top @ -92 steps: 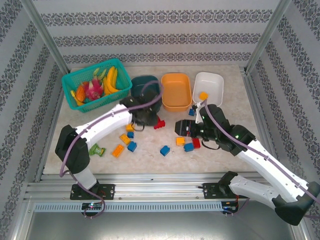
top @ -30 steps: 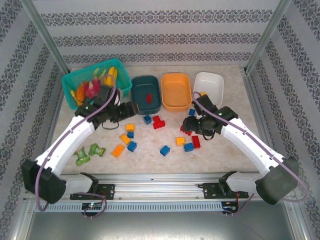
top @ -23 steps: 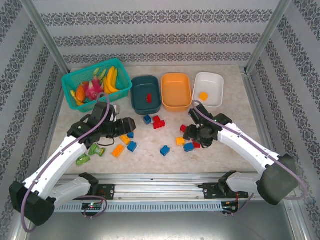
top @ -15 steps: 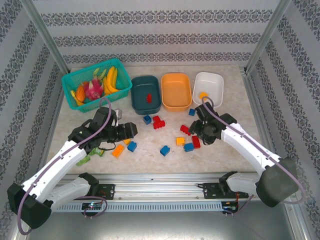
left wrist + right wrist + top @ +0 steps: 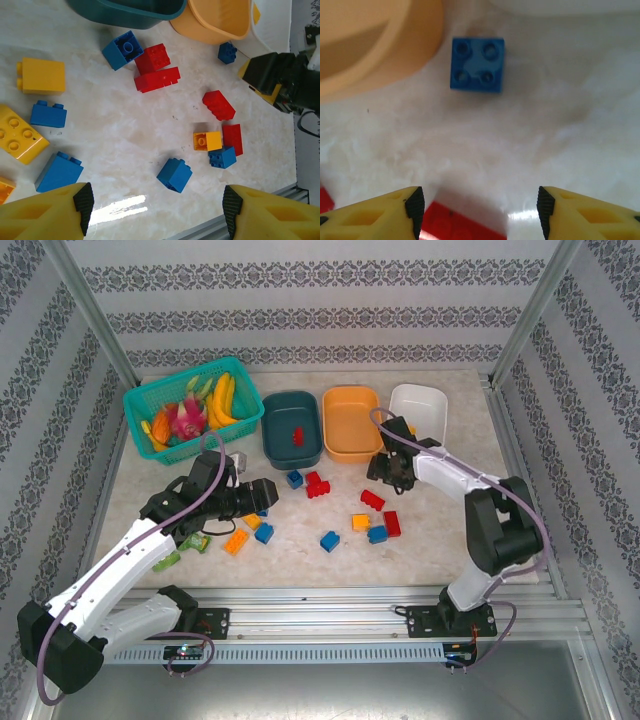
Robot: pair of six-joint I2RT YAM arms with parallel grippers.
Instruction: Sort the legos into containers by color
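- Legos (image 5: 329, 540) lie mostly loose across the middle of the table (image 5: 420, 565), with red, blue and orange-yellow mixed. A lone red brick (image 5: 297, 436) sits in the dark teal tub (image 5: 282, 412).
- Tubs stand in a row along the table's far edge: dark teal, then the orange tub (image 5: 352, 420), then the white tub (image 5: 425, 405). That probably lets either arm drop into any of them.
- Left gripper (image 5: 157, 202) hangs over the left part of the scatter with its jaws apart and nothing between them. I judge it is choosing a brick, not carrying one.
- Right gripper (image 5: 480, 202) is low over the table, just in front of the orange and white tubs, its jaws likewise apart and empty.
- Right wrist view gives the close detail. A blue brick (image 5: 477, 65) lies studs up ahead of the fingertips, just beside the orange tub's wall. The end of a long red brick (image 5: 460, 225) lies on the table under the gap. The blue one looks the likelier target, which would explain the spread jaws.
- Overhead view gives the layout instead: which tub stands where, and the mesh basket (image 5: 172, 448) of toy fruit at the far left corner, apart from the sorting.
- Left wrist view lays the scatter out piece by piece. What I take for that same blue brick sits between the orange tub and the right gripper's dark body.
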